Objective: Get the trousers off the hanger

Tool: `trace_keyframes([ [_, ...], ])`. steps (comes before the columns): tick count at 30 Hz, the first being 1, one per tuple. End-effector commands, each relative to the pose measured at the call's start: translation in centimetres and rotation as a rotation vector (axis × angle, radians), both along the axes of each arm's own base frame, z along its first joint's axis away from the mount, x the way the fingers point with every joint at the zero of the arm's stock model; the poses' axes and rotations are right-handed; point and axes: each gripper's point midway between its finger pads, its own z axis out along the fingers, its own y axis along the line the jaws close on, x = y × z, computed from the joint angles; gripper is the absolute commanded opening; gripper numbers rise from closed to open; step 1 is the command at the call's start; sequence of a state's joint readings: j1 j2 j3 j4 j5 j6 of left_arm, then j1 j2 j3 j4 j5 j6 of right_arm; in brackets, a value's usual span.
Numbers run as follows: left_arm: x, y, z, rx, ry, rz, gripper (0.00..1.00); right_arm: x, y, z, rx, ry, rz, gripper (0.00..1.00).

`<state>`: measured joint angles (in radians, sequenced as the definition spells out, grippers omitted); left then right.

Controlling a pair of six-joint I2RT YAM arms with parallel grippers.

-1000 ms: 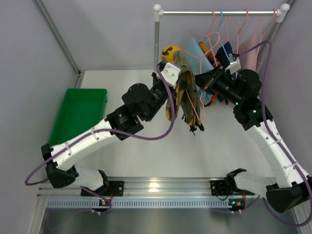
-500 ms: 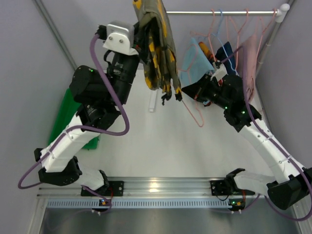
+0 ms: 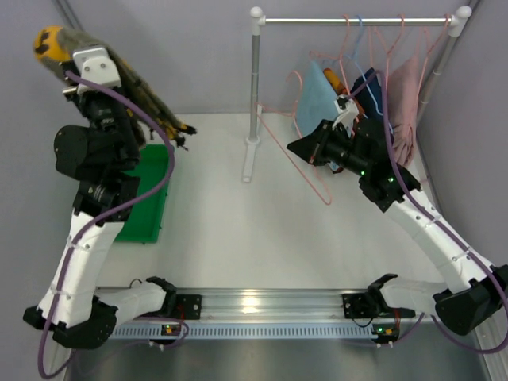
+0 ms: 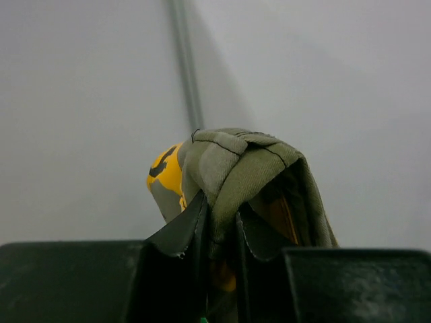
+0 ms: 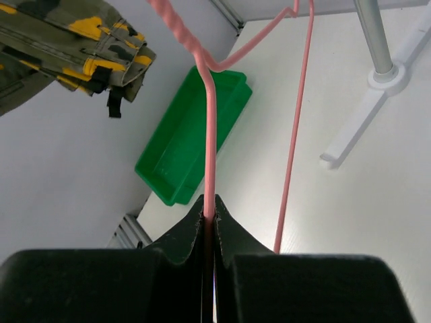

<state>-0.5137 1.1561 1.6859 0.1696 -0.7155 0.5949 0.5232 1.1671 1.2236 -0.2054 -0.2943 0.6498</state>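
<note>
The mustard-yellow and olive trousers (image 3: 139,87) hang from my left gripper (image 3: 79,67), held high at the far left above the green bin. In the left wrist view the jaws are shut on a fold of the trousers (image 4: 236,168), my left gripper (image 4: 220,225) pinching the cloth. My right gripper (image 3: 300,147) is shut on the salmon-pink hanger (image 3: 305,171), bare of cloth, held over the table right of the rack's post. In the right wrist view my right gripper (image 5: 209,208) clamps the hanger's wire (image 5: 210,121); the trousers (image 5: 60,33) show at top left.
A green bin (image 3: 147,198) sits at the table's left, also in the right wrist view (image 5: 195,134). A clothes rack (image 3: 254,87) stands at the back with its rail (image 3: 357,20) carrying a light-blue garment (image 3: 317,95), pink cloth (image 3: 405,95) and other hangers.
My left arm has swung the trousers from beside the hanger up and far left, clear of it. My right gripper stays on the now bare hanger, shifted slightly.
</note>
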Motion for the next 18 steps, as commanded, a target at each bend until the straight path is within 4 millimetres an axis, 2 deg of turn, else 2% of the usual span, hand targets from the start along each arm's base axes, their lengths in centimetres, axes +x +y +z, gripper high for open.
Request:
trace_keyframes([
  [1,-8.1,7.2,2.6,-0.1,-0.195,0.144,0.0,-0.6,1.1,3.9,0.023,-0.143,0.06,0.0],
  [3,-9.2,8.8,1.0,-0.102,-0.166,0.206,0.0,-0.7,1.2,3.8,0.02,-0.143,0.065,0.0],
  [4,-10.2,9.9,-0.6,-0.09,-0.14,0.25,0.0,-0.6,1.2,3.7,0.017,-0.139,0.065,0.0],
  [6,-11.2,10.9,-2.4,-0.068,-0.108,0.306,0.0,-0.7,1.4,3.7,0.018,-0.136,0.081,0.0],
  [7,-11.9,11.6,-4.3,-0.056,-0.085,0.344,0.0,-0.7,1.5,3.6,0.016,-0.129,0.085,0.0],
  [9,-12.9,12.8,-6.5,-0.039,-0.045,0.42,0.0,-0.8,1.7,3.7,0.015,-0.126,0.095,0.0],
  [10,-13.3,13.2,-8.6,-0.028,-0.012,0.444,0.0,-0.8,1.8,3.8,0.016,-0.126,0.099,0.0],
  [13,-14.6,14.6,-12.3,-0.028,0.034,0.522,0.0,-1.1,2.1,3.9,0.014,-0.119,0.115,0.0],
  [14,-14.8,14.8,-13.3,-0.025,0.055,0.539,0.0,-1.2,2.1,4.0,0.012,-0.119,0.119,0.0],
  [15,-16.0,15.4,-13.8,-0.036,0.046,0.571,0.0,-1.2,2.1,4.0,0.012,-0.117,0.122,0.0],
  [16,-15.6,15.6,-15.3,-0.03,0.079,0.591,0.0,-1.2,2.2,4.1,0.012,-0.117,0.125,0.0],
  [18,-16.1,16.2,-16.7,-0.03,0.106,0.632,0.0,-1.4,2.3,3.9,0.01,-0.109,0.132,0.0],
])
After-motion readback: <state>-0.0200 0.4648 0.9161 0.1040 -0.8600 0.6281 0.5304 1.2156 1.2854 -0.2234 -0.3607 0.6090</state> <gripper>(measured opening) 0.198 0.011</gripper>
